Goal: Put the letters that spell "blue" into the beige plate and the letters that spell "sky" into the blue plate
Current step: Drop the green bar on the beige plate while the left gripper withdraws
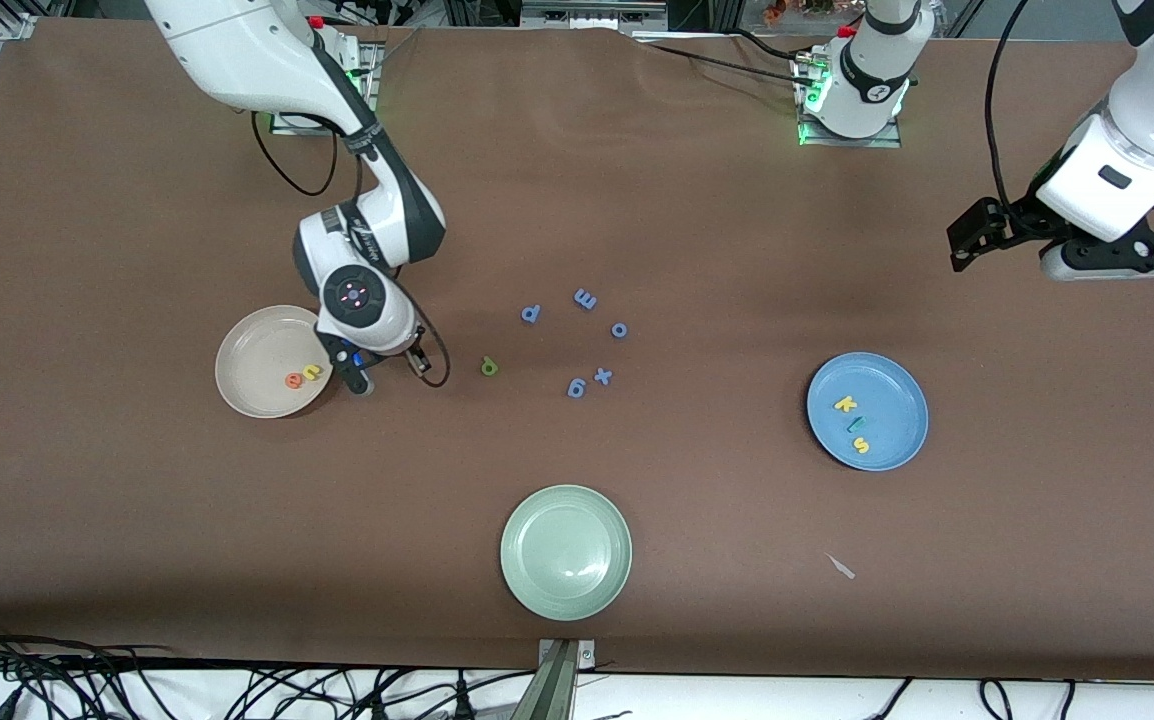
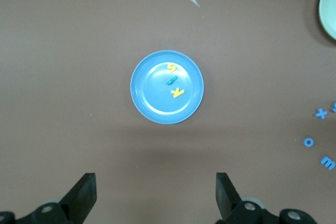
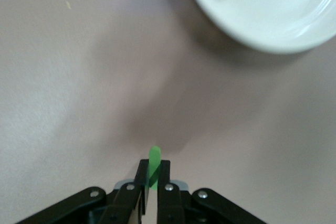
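- The brown desk (image 1: 137, 520) carries three plates.
- The beige plate (image 1: 249, 345) holds the orange "e" (image 1: 293, 380) and yellow "u" (image 1: 312, 372).
- The blue plate (image 1: 897, 440) holds "k" (image 1: 845, 404), "l" (image 1: 856, 424) and "s" (image 1: 861, 445).
- The left pincer (image 2: 156, 195) waits above the desk, spread wide.
- The right pincer (image 3: 153, 178), just beside the beige plate, pinches the green "l" (image 3: 154, 163).
- The olive "b" (image 1: 489, 367) lies on the desk nearby.

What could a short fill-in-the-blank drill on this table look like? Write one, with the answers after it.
1. The right gripper, beside the beige plate, is shut on a thin ____ letter.
2. The blue plate holds ____ letters.
3. The pale green plate holds ____ letters.
4. The left gripper, above the blue plate, is ____.

Answers: green; three; no; open
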Available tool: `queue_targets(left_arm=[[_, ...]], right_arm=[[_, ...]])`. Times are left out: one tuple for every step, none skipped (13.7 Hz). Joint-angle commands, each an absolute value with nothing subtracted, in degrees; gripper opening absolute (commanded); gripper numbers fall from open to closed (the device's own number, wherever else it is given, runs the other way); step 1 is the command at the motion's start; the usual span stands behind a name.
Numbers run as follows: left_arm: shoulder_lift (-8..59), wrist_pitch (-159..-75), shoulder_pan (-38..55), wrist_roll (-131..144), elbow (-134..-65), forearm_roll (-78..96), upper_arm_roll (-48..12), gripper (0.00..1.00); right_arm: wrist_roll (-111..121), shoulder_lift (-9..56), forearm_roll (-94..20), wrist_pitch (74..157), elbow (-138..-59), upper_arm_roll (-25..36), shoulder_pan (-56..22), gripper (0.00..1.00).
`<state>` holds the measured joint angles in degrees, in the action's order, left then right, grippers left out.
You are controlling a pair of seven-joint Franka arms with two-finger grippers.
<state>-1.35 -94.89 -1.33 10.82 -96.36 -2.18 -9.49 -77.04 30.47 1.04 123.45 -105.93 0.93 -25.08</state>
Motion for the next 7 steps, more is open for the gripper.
queue_targets(left_arm=[[-1.0, -94.4, -1.8, 9.5, -96.1, -0.8, -9.4, 1.0], [-0.9, -94.4, -1.8, 9.6, -96.1, -0.7, -9.4, 1.0], [-0.9, -94.4, -1.8, 9.6, -96.1, -0.7, -9.4, 1.0], [-0.8, -94.4, -1.8, 9.6, -95.9, -0.7, -9.4, 1.0], [-0.8, -94.4, -1.8, 9.6, -95.9, -0.7, -9.4, 1.0], [-0.8, -94.4, -1.8, 9.6, -95.9, -0.7, -9.4, 1.0], [-0.8, -94.4, -1.7, 9.6, -95.8, -0.8, -9.4, 1.0]], right_arm=[[-65.0, 29.2, 0.9, 113.1, -101.3, 1.6, -20.8, 0.0], [-60.3, 29.4, 0.9, 110.7, -100.3, 1.6, -18.7, 0.0], [-55.8, 29.4, 0.9, 109.3, -99.9, 1.6, -16.6, 0.0], [-52.3, 29.7, 0.9, 108.5, -99.8, 1.6, -14.7, 0.0], [-49.4, 30.1, 1.0, 108.0, -99.8, 1.6, -12.7, 0.0], [-46.8, 30.8, 1.0, 107.6, -99.8, 1.6, -11.1, 0.0], [-44.6, 31.5, 1.5, 107.7, -99.8, 1.6, -10.1, 0.0]])
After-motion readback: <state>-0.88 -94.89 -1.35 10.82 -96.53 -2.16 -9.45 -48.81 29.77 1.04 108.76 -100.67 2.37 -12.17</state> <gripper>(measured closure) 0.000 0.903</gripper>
